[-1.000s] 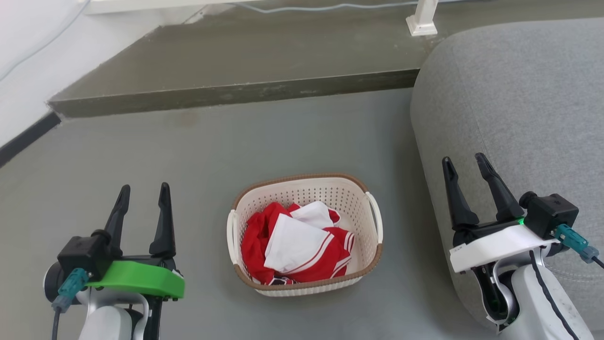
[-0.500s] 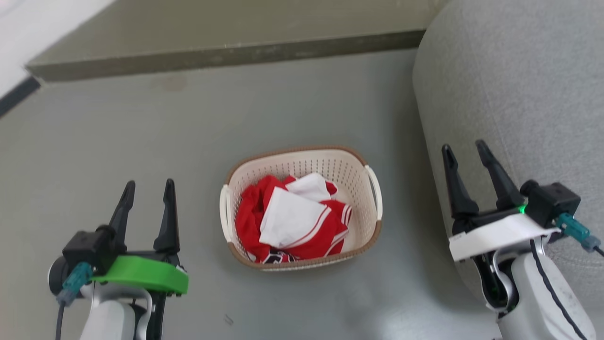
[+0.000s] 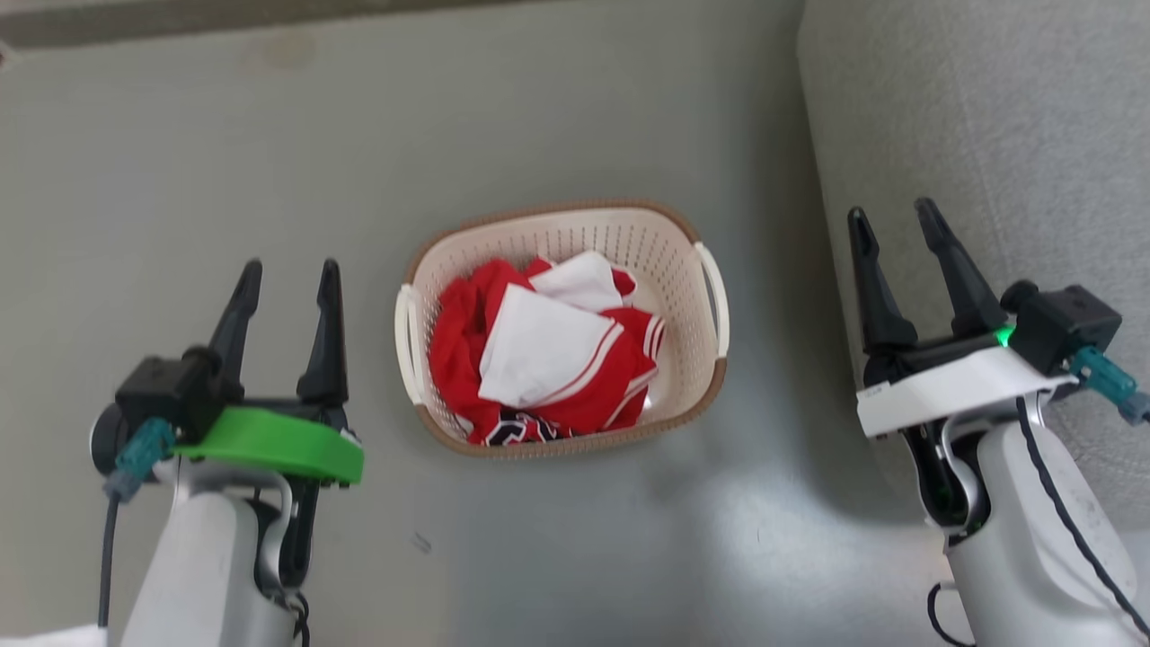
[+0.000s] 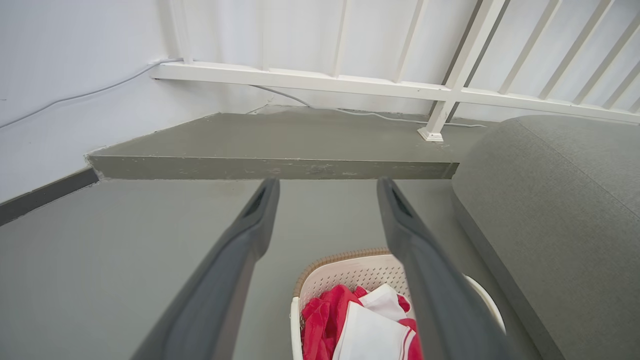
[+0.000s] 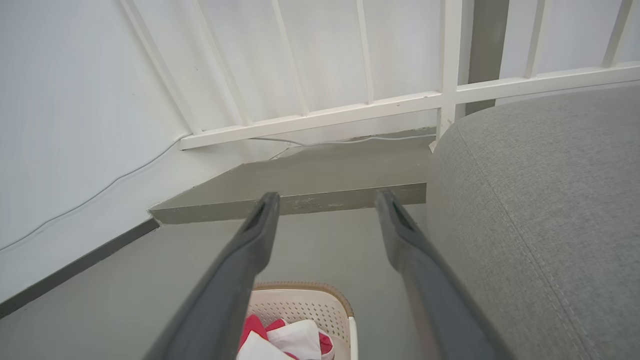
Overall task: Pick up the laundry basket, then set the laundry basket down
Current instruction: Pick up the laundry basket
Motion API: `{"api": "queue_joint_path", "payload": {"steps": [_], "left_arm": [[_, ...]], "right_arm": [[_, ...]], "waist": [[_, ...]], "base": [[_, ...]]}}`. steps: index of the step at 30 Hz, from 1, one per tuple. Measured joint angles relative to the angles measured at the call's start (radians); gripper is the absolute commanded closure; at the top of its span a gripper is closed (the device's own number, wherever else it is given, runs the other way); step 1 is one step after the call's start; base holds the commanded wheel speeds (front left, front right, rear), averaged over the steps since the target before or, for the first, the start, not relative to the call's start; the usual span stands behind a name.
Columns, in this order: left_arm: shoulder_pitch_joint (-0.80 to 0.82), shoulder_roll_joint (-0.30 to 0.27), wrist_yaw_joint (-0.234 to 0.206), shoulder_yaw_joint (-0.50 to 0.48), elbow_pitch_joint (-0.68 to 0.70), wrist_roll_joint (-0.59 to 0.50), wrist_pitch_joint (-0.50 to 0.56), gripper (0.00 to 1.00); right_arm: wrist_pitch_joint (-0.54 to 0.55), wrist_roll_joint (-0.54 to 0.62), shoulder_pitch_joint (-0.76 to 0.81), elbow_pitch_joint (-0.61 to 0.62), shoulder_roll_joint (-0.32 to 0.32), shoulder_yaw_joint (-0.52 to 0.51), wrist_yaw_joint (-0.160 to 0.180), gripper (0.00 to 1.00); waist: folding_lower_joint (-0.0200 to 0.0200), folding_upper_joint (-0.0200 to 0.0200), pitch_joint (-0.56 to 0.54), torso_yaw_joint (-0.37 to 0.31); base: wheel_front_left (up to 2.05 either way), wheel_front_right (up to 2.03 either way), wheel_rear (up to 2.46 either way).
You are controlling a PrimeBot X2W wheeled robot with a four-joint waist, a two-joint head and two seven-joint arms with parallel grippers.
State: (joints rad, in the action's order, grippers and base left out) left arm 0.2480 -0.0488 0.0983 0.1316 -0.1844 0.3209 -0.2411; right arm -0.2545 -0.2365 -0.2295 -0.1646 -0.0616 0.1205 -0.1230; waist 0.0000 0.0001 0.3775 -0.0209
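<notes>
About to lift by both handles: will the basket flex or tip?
Probably light: the basket is perforated plastic holding a few clothes. It may flex slightly. The clothes sit toward its left, so it might tilt unless both handles rise evenly.

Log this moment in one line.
stage: pre-grasp | laundry basket: on floor, ungrasped | left gripper: open | right gripper: open

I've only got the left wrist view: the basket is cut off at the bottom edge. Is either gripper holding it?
Observer: No. Head view: the laundry basket sits on the floor between the left gripper and right gripper, both clear of it.
Operator: Right gripper's state?
Observer: Open, nothing between its fingers.
Operator: Basket's near side?
Observer: Brown rim complete all round; both white handles free.
</notes>
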Motion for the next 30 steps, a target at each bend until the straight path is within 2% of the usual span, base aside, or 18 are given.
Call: {"api": "queue_joint_path", "payload": {"steps": [14, 30], "left_arm": [[0.147, 0.000, 0.009, 0.030, -0.070, 0.002, 0.040, 0.00], [0.300, 0.001, 0.017, 0.049, -0.210, 0.043, 0.073, 0.00]], "right_arm": [[0.000, 0.009, -0.118, -0.086, -0.004, -0.007, 0.000, 0.00], [0.022, 0.016, -0.289, -0.255, -0.005, 0.001, 0.003, 0.00]], "waist": [[0.0001, -0.0001, 0.163, -0.005], [0.0001, 0.0000, 0.327, -0.002]], "base": [[0.00, 0.00, 0.00], [0.00, 0.00, 0.00]]}}
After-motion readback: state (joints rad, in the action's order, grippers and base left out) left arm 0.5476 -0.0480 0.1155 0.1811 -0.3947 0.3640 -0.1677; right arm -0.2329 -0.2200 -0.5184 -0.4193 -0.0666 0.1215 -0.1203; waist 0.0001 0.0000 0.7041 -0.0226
